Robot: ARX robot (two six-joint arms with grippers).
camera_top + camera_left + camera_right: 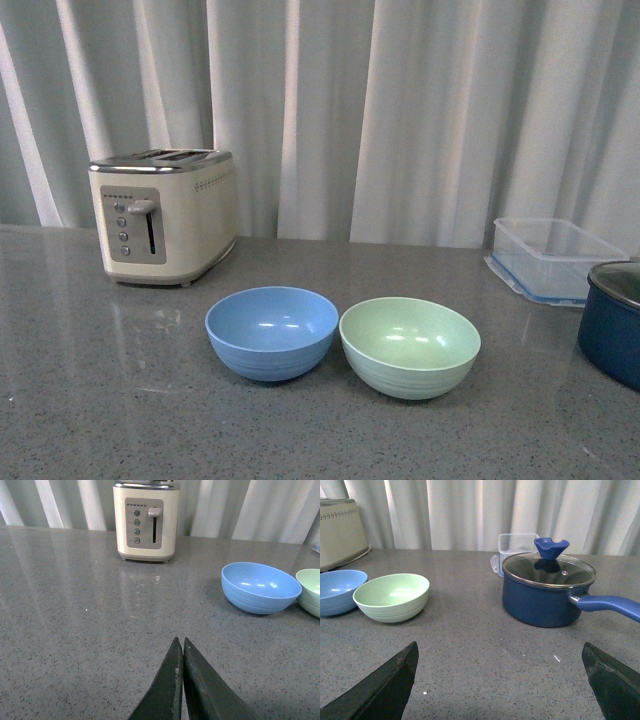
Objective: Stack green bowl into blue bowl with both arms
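The green bowl and the blue bowl stand side by side, touching or nearly so, in the middle of the grey countertop, both upright and empty. Neither arm shows in the front view. In the left wrist view the left gripper is shut and empty, over bare counter, well short of the blue bowl; the green bowl shows at the frame edge. In the right wrist view the right gripper is wide open and empty, with the green bowl and blue bowl ahead to one side.
A cream toaster stands at the back left. A clear plastic container is at the back right. A dark navy pot with a glass lid and a long handle stands right of the bowls, near the right gripper.
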